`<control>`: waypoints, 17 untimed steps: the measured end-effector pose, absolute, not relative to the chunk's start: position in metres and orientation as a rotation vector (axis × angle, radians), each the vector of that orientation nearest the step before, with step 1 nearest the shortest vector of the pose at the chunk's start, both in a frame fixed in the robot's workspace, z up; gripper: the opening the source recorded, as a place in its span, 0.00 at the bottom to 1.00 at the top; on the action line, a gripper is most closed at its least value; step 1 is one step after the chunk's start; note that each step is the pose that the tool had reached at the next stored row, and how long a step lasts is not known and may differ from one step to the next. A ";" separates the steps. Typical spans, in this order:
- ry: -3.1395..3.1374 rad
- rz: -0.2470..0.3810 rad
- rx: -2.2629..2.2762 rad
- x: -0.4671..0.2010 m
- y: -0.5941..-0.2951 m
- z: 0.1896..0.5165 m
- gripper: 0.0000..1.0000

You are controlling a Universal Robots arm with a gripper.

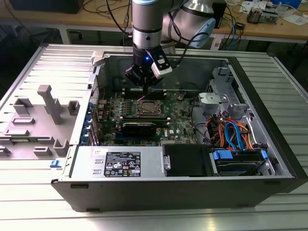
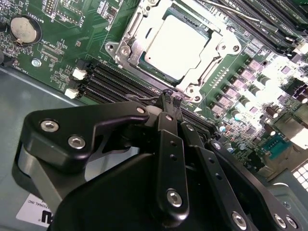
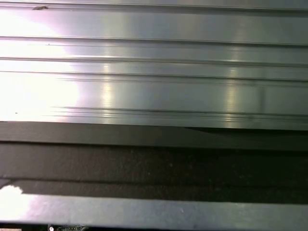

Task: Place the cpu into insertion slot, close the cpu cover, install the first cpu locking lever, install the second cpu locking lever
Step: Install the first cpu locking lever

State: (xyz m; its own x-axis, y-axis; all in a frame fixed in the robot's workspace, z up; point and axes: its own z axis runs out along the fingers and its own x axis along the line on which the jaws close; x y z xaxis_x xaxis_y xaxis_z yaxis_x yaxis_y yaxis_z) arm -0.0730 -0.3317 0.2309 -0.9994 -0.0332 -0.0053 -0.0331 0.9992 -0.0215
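The open computer case [image 1: 250,120] lies on its side on a ribbed metal worktop [image 1: 43,207], a grey parts holder with upright blocks beside it toward the exterior view's left. Inside, a green circuit board [image 1: 178,122] covers the case floor, with a power supply box [image 1: 120,162] along the near edge and a bundle of orange and blue cables [image 1: 233,132] at the corner toward the exterior view's right. The robot arm [image 1: 147,24] reaches down from above into the far half of the case. Its gripper [image 2: 169,98] hangs just over the board beside the insertion slot [image 2: 126,48], near a row of long black memory slots [image 2: 113,86]; its fingers [image 2: 166,103] are pressed together at the tips and hold nothing. The cpu [image 2: 180,41] sits in the insertion slot, its dull silver top facing up. The cpu cover [image 2: 219,45] lies flat around it, framing the chip through its window. A coin battery [image 2: 24,28] sits on the board, well apart from the socket.
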 end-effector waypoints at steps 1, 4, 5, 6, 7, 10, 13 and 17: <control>3.135 -0.034 -0.052 -0.073 -0.332 0.231 0.11; 3.135 -0.033 -0.052 -0.073 -0.332 0.230 0.11; 3.135 -0.034 -0.052 -0.073 -0.332 0.229 0.11; 3.135 -0.033 -0.052 -0.073 -0.332 0.229 0.11; 3.135 -0.033 -0.052 -0.073 -0.332 0.228 0.11; 3.135 -0.033 -0.052 -0.072 -0.332 0.226 0.11; 3.135 -0.034 -0.052 -0.072 -0.332 0.225 0.11; 3.135 -0.034 -0.052 -0.069 -0.332 0.223 0.11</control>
